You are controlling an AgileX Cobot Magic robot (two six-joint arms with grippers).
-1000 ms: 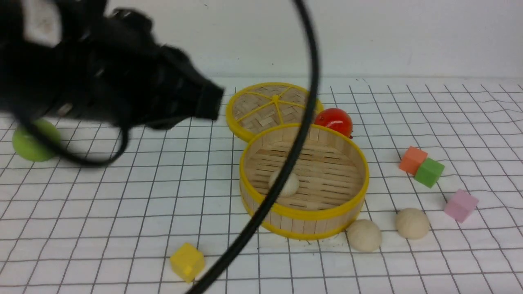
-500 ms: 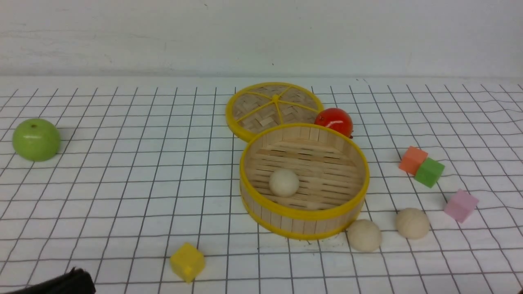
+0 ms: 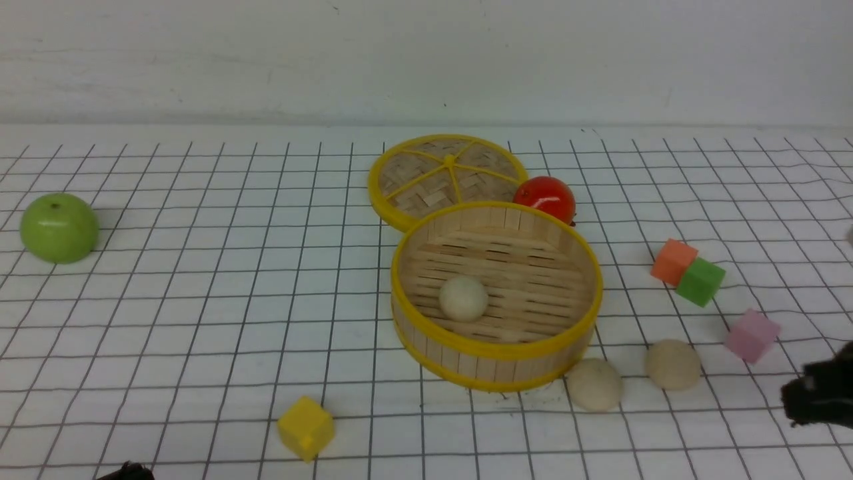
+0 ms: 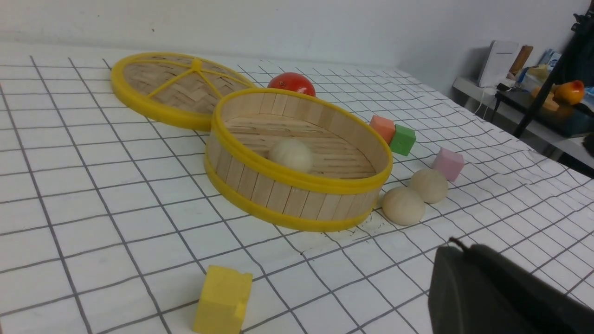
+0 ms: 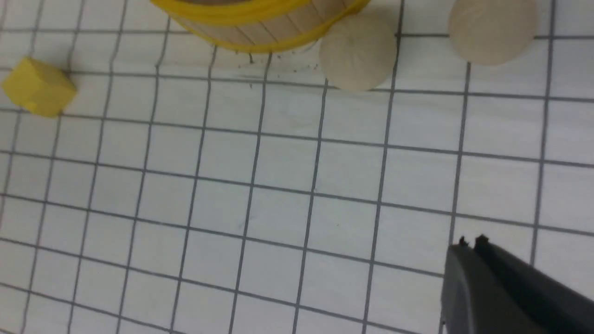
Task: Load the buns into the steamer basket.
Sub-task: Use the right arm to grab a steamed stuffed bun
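Both sets of jaws are pressed together and hold nothing. The left jaws show as a dark shape at the edge of the left wrist view, over the bench (image 4: pixel 69 185), with the yellow cube (image 4: pixel 222 301) near them. In the front view only a dark scrap of the left arm (image 3: pixel 126 471) shows at the near edge. The right jaws show in the right wrist view as two dark tips side by side above bare grid squares, well apart from the buns. The right arm (image 3: pixel 821 395) shows at the right edge of the front view as a blurred dark mass, near the pink cube (image 3: pixel 752 335) but apart from it.

The basket (image 3: pixel 496 350) stands upright on the bench about mid-scene. One bun (image 3: pixel 463 298) lies inside it on the slatted floor, toward the near left. Two more lie outside on the bench at the basket's near right. The nearer bun (image 3: pixel 594 384) sits just beside the basket's wall; whether it touches I cannot tell. The other bun (image 3: pixel 672 364) lies near it on the right, with a gap between them.

Behind the basket the lid (image 3: pixel 440 177) lies flat, its near edge hidden by the basket's rim. A tomato (image 3: pixel 545 198) sits just beside the lid, behind the basket's far right rim. To the basket's right an orange cube (image 3: pixel 674 261) and a green cube (image 3: pixel 700 281) touch each other. An apple (image 3: pixel 58 227) sits far to the left, well apart from the rest.
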